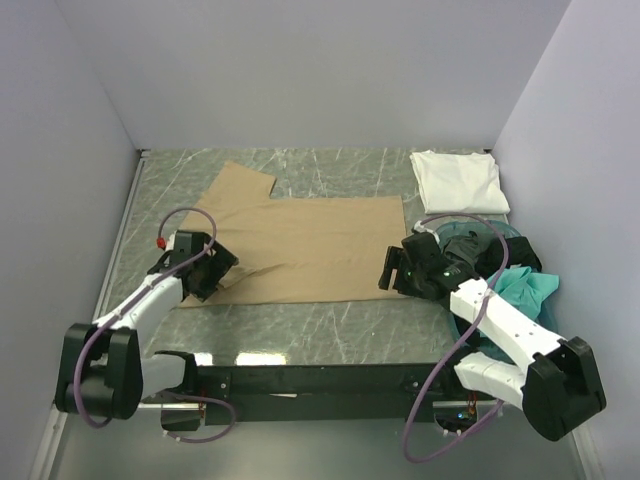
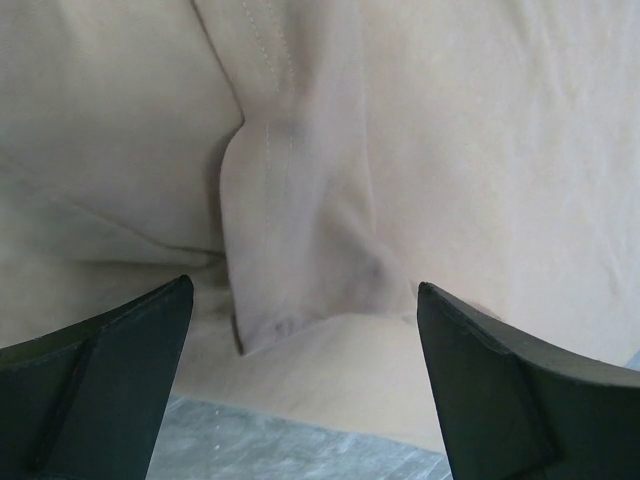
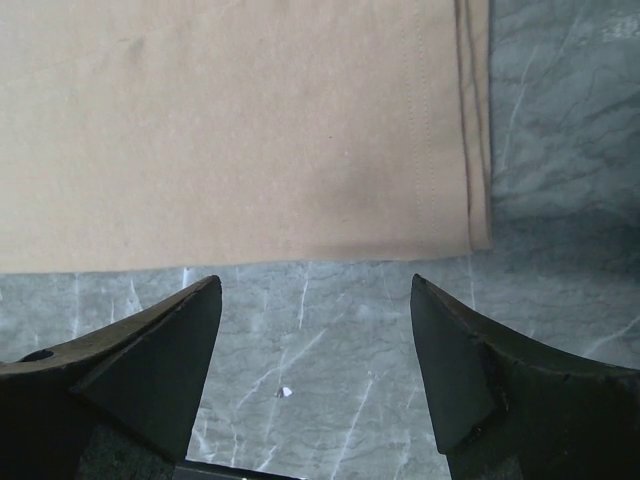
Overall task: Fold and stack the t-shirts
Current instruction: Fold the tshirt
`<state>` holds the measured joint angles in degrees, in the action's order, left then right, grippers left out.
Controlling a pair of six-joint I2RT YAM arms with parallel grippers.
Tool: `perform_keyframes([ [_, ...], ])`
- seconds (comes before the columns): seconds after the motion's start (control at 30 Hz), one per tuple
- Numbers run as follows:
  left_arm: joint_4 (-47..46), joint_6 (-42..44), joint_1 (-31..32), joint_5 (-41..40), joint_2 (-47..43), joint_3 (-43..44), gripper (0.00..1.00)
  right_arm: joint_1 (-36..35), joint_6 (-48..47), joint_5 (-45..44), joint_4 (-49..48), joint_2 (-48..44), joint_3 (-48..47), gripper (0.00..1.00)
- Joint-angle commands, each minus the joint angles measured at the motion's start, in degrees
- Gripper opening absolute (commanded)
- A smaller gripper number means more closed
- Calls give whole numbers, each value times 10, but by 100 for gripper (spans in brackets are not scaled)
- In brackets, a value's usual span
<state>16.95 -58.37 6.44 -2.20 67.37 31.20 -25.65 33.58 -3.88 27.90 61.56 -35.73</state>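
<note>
The tan t-shirt (image 1: 300, 245) lies spread flat in the middle of the table, one sleeve pointing to the back left. My left gripper (image 1: 215, 265) is open at its near left corner. In the left wrist view the left gripper (image 2: 305, 288) straddles a raised fold of the tan cloth (image 2: 300, 200) along a stitched seam, without touching it. My right gripper (image 1: 392, 270) is open just off the shirt's near right corner. The right gripper (image 3: 315, 282) hangs over bare marble, with the tan hem (image 3: 250, 130) beyond its fingertips. A folded white t-shirt (image 1: 458, 180) lies at the back right.
A teal t-shirt (image 1: 528, 288) and a dark grey one (image 1: 470, 245) are heaped in the shallow teal basket (image 1: 515, 236) at the right, partly under my right arm. Grey walls close in the table on the left, back and right.
</note>
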Motion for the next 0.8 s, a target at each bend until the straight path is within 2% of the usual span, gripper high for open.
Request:
perform_keyframes([
  [0.0,-45,-7,2,-9,23,37,99,-2,4,-27,15,-20,-31,83],
  [0.33,-39,9,3,-37,126,128,99,-3,3,-59,23,-21,-45,83],
  [0.5,-48,43,3,-37,194,195,99,4,-7,-73,22,-13,-58,82],
  [0.63,-16,63,8,-51,259,273,99,17,-17,-82,24,-11,-66,82],
  [0.77,6,93,15,-68,286,318,99,26,-22,-81,26,-16,-71,82],
])
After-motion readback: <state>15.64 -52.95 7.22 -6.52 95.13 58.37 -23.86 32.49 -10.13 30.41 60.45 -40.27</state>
